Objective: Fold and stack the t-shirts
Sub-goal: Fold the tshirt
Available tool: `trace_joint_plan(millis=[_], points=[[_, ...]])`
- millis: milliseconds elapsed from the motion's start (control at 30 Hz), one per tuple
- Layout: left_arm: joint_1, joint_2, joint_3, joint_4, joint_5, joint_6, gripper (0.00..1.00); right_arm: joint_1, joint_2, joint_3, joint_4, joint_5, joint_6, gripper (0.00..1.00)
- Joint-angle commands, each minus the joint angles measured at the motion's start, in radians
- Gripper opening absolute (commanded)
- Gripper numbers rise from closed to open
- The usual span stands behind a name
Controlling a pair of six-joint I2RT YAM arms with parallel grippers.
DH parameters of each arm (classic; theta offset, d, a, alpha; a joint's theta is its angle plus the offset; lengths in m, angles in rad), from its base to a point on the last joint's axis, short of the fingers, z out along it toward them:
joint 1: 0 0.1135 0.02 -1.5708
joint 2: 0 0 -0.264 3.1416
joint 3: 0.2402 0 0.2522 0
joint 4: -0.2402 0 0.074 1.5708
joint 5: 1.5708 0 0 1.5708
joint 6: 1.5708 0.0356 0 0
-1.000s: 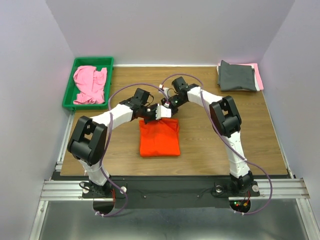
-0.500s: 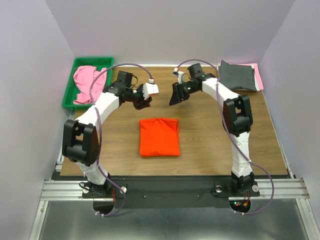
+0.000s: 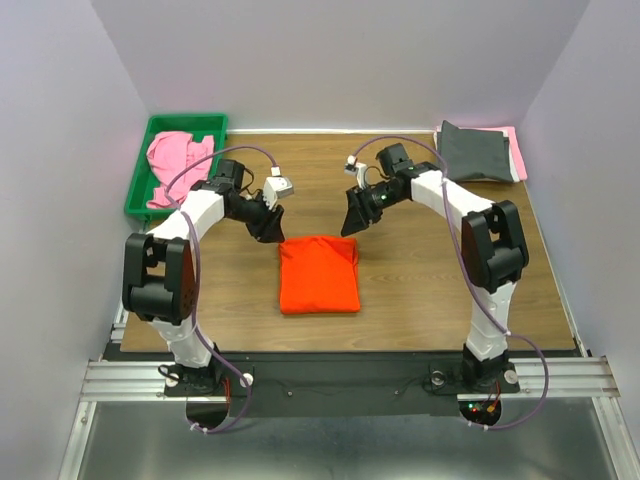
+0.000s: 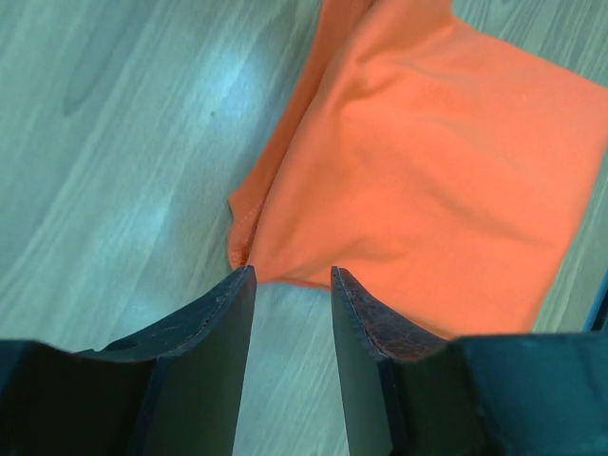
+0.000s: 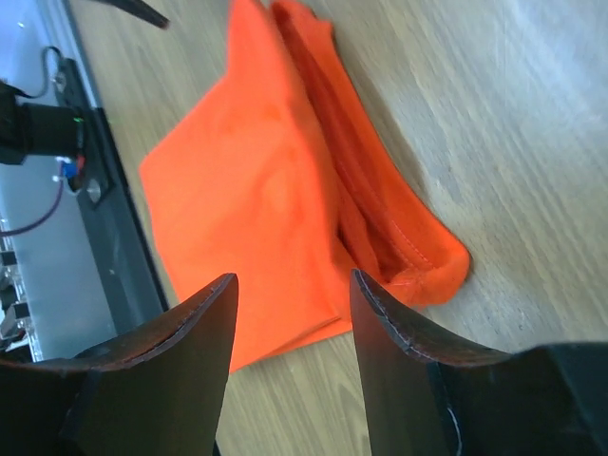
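Orange t-shirt [image 3: 319, 274] released, lying folded on the counter [image 3: 420, 290] just nearer than my two hands.

A second ago my left hand [image 3: 270, 231] and right hand [image 3: 350, 222] were pinched together on its far edge. Since then both have let go, swung apart and come back down, and each now hovers partly open, holding nothing, just off a far corner of the cloth. I judge this fold still in need of straightening and a brief pinch of its far corners next. A loose corner lies just ahead of my left hand; the layered hem edge lies ahead of my right. Bare counter runs outward from my right hand to the dark grey t-shirt [image 3: 475, 152], folded on a folded pink t-shirt [image 3: 517, 150], well apart. Outward of my left hand sits the green tray [image 3: 140, 190] with a crumpled pink t-shirt [image 3: 180, 168].
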Motion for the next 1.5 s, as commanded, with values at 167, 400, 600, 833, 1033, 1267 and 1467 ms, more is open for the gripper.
trace_joint_plan(millis=[167, 400, 600, 833, 1033, 1267, 1467], points=[[0.013, 0.096, 0.039, -0.064, 0.044, 0.035, 0.50, 0.013, 0.028, -0.009, 0.007, 0.068, -0.073, 0.57], [0.013, 0.126, 0.042, -0.057, 0.041, 0.043, 0.50, 0.020, 0.013, -0.061, -0.003, 0.074, -0.088, 0.57], [0.013, 0.139, 0.057, -0.063, 0.047, 0.061, 0.44, 0.020, 0.012, -0.068, -0.031, 0.089, -0.116, 0.57], [0.018, 0.130, 0.068, -0.040, 0.028, 0.050, 0.48, 0.020, 0.015, -0.054, -0.039, 0.103, -0.140, 0.33], [0.019, 0.148, 0.077, -0.031, 0.030, 0.046, 0.51, 0.020, -0.007, -0.014, -0.040, 0.083, -0.122, 0.07], [0.019, 0.169, 0.086, -0.032, 0.048, 0.058, 0.45, 0.020, -0.031, 0.004, -0.046, 0.051, -0.085, 0.01], [0.018, 0.197, 0.119, -0.071, 0.050, 0.092, 0.35, 0.020, -0.042, -0.008, -0.051, 0.057, -0.087, 0.01]])
